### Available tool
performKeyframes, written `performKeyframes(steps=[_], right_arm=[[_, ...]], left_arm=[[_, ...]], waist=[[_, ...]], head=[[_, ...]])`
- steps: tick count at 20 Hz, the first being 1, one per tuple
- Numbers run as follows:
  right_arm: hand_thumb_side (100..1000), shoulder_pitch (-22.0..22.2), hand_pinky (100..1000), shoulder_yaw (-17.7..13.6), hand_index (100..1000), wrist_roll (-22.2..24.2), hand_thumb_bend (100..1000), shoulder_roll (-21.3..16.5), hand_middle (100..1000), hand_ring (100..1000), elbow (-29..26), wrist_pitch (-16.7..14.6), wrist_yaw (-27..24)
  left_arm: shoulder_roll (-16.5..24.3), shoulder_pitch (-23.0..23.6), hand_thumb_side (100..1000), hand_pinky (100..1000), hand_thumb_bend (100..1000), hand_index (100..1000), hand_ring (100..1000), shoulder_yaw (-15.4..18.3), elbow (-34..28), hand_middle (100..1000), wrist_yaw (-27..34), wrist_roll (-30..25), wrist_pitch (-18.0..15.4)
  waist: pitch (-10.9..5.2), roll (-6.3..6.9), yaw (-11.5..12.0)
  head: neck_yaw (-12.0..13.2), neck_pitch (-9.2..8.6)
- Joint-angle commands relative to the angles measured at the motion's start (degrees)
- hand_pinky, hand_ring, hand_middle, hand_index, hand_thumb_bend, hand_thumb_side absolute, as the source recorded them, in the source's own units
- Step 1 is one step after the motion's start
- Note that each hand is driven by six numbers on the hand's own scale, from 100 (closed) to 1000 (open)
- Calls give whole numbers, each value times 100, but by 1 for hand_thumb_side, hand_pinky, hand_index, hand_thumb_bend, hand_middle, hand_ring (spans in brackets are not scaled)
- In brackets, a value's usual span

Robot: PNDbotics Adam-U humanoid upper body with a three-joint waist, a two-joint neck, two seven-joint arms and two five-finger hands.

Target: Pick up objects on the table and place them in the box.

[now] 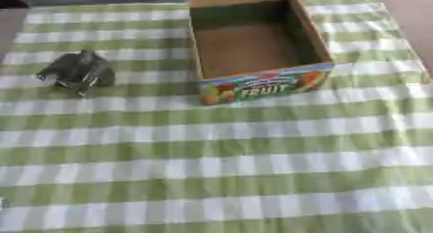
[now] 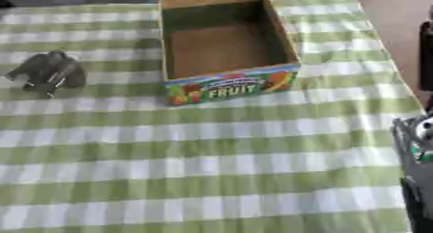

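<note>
An open cardboard box (image 1: pixel 258 43) with a colourful "FRUIT" label on its front wall stands at the back middle of the table, and only its brown floor shows inside. A dark grey toy figure (image 1: pixel 78 71), shaped like a crouching animal, sits on the cloth to the box's left, about a hand's width away. At the right edge of the right eye view, a black and silver part of my right arm or hand (image 2: pixel 418 145) rises beside the table, far from both things. My left hand shows in neither view.
A green and white checked cloth (image 1: pixel 220 150) covers the table. Bare brown tabletop (image 2: pixel 393 19) shows past the cloth's right edge at the back. A dark upright shape (image 2: pixel 426 48) stands at the far right edge.
</note>
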Motion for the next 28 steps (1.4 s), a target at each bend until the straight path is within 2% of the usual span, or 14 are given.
performKeyframes(steps=[1,5,7,10,14,17,21,24,26,28], right_arm=[[666,-47,799,-33,798,7,100,-79,680,616,-100,-11,-5],[667,-49,799,-26,798,19,100,-90,681,617,-100,-10,-2],[669,-53,800,-22,798,29,100,-105,681,617,-100,-7,1],[669,-55,800,-14,798,51,100,-152,681,617,-100,3,8],[669,-43,800,-2,798,75,100,-192,681,618,-100,12,18],[670,-51,800,6,798,92,100,-207,681,619,-100,10,28],[671,-61,799,12,798,108,100,-230,681,620,-100,10,38],[671,-47,799,18,798,120,100,-248,682,620,-100,20,42],[671,-43,799,29,798,135,100,-257,682,620,-100,22,45],[671,-36,799,41,798,150,100,-264,682,620,-100,27,43]], left_arm=[[56,-12,670,653,106,925,713,54,-97,907,-25,-11,11],[151,-9,662,654,106,928,714,62,-97,900,-59,6,24],[343,-13,647,657,105,928,713,69,-97,881,-140,16,41],[998,-63,606,662,105,928,713,85,-97,840,-511,20,192],[2054,-106,536,677,100,940,718,46,-97,796,-1207,-250,761],[2707,-159,502,691,100,947,729,-29,-97,788,-1479,-688,1181],[3360,-349,439,730,100,926,758,-68,36,778,-1818,-1428,1506],[3863,-702,413,766,100,918,776,-144,448,766,-2046,-2049,1551],[4139,-981,404,772,100,913,778,-244,779,761,-2182,-2410,1457],[4374,-1288,431,792,103,920,789,-396,1121,758,-2348,-2785,1304]], waist=[[-117,-4,14],[-132,-6,36],[-146,-9,45],[-180,-9,74],[-234,20,89],[-274,34,65],[-319,24,3],[-358,26,-30],[-380,32,-47],[-398,34,-62]], head=[[45,-8],[65,-22],[59,-16],[17,38],[-64,161],[-122,233],[-146,226],[-145,202],[-135,189],[-122,179]])
